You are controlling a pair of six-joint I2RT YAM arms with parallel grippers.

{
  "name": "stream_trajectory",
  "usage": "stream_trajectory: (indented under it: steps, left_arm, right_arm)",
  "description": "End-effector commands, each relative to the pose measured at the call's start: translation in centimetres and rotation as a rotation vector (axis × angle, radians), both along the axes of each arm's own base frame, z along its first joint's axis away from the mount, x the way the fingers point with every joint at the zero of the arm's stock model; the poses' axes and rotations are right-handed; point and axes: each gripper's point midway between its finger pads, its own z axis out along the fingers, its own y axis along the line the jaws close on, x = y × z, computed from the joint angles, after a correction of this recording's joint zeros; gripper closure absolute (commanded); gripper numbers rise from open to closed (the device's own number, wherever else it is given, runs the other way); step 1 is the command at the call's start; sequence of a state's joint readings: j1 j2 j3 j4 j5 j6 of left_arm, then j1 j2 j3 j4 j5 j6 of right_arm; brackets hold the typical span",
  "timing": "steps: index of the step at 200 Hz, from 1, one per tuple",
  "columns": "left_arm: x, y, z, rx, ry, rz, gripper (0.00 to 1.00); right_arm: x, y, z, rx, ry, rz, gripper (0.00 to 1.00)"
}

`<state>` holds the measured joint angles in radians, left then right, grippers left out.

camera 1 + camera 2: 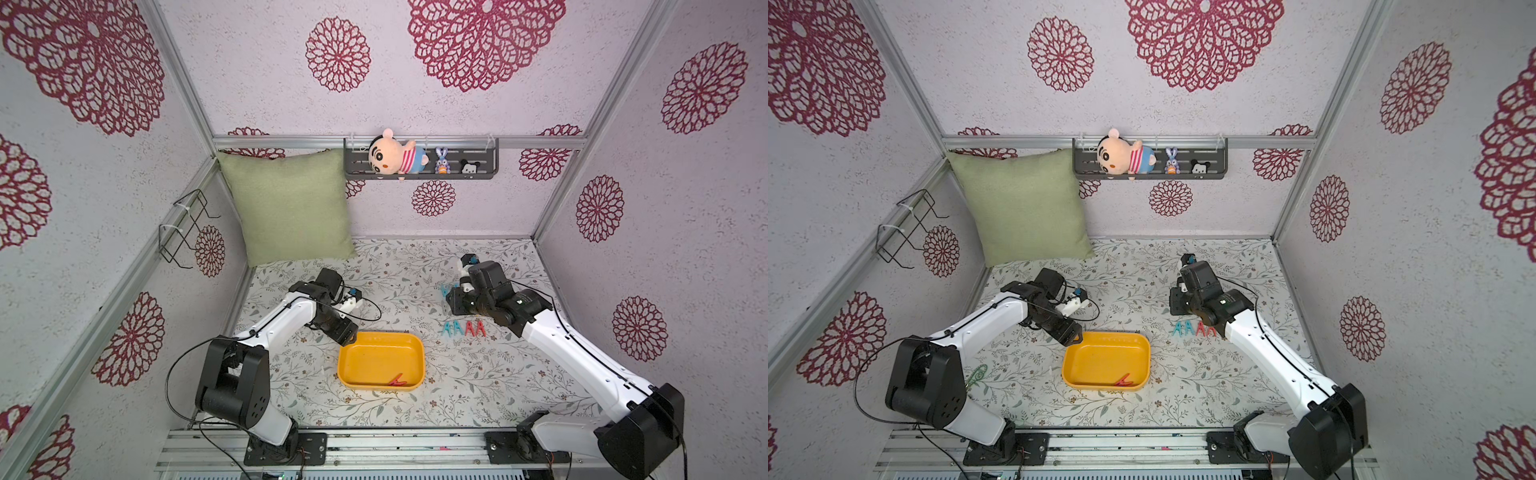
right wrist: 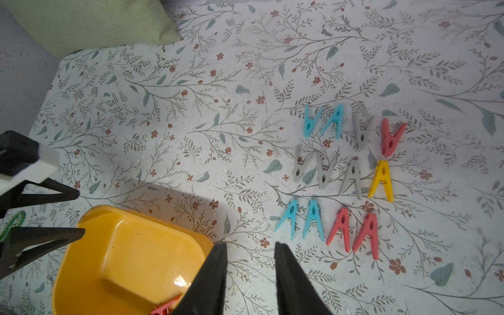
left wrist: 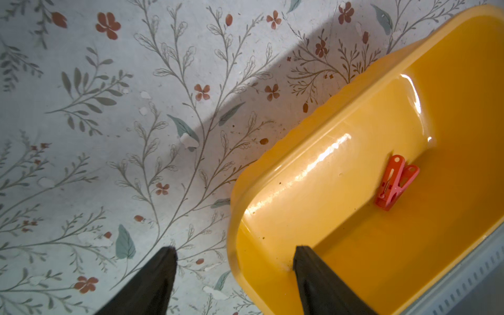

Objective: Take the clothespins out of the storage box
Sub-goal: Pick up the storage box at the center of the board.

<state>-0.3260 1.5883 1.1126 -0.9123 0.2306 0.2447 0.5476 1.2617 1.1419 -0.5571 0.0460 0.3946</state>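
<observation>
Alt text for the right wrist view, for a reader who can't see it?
Twelve clothespins lie in three rows of four on the floral tabletop: teal, grey, red and one yellow. The right gripper hangs open and empty in the foreground, near the yellow storage box, where one red clothespin peeks out.

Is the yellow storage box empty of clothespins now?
No, one red clothespin lies on the floor of the storage box, as the left wrist view shows.
</observation>
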Motion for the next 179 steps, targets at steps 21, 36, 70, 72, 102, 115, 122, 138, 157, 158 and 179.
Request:
stream_trajectory:
  steps: [21,36,70,72,102,115,122,138,157,158,179]
  left_arm:
    - [0.7,-0.3,-0.7,0.025,-0.014,-0.003,0.37]
    - [0.7,-0.2,-0.8,0.033,-0.009,0.0,0.39]
    - [0.7,-0.2,-1.4,0.065,-0.002,-0.003,0.43]
    - [0.6,-0.2,-1.5,0.069,-0.001,-0.004,0.44]
    - [0.5,-0.2,-2.0,0.101,0.003,-0.008,0.59]
    - [0.8,-0.1,-1.9,0.106,-0.009,0.012,0.69]
    - [1.0,-0.1,-1.7,0.108,-0.02,0.023,0.73]
    - [1.2,0.1,-1.4,0.107,-0.041,0.04,0.79]
    - [1.3,0.3,-1.1,0.11,-0.063,0.052,0.84]
    - [1.3,0.3,-1.1,0.111,-0.065,0.053,0.85]
    - [1.4,0.7,-0.7,0.121,-0.095,0.064,0.99]
  right_arm:
    - [-0.5,-0.6,1.6,0.039,-0.043,-0.02,0.65]
    - [-0.6,-0.6,1.6,0.041,-0.043,-0.02,0.65]
    - [-0.7,-0.6,1.5,0.046,-0.041,-0.018,0.65]
    - [-0.7,-0.6,1.5,0.047,-0.041,-0.02,0.65]
    - [-0.9,-0.8,1.7,0.057,-0.048,-0.026,0.65]
    - [-1.0,-0.8,1.7,0.065,-0.049,-0.029,0.65]
    - [-1.1,-0.8,1.6,0.07,-0.048,-0.029,0.65]
    - [-1.4,-0.6,1.3,0.086,-0.039,-0.027,0.65]
    - [-1.7,-0.5,1.2,0.109,-0.032,-0.024,0.65]
    - [-1.8,-0.5,1.2,0.11,-0.031,-0.024,0.65]
    - [-2.2,-0.5,1.3,0.142,-0.035,-0.03,0.65]
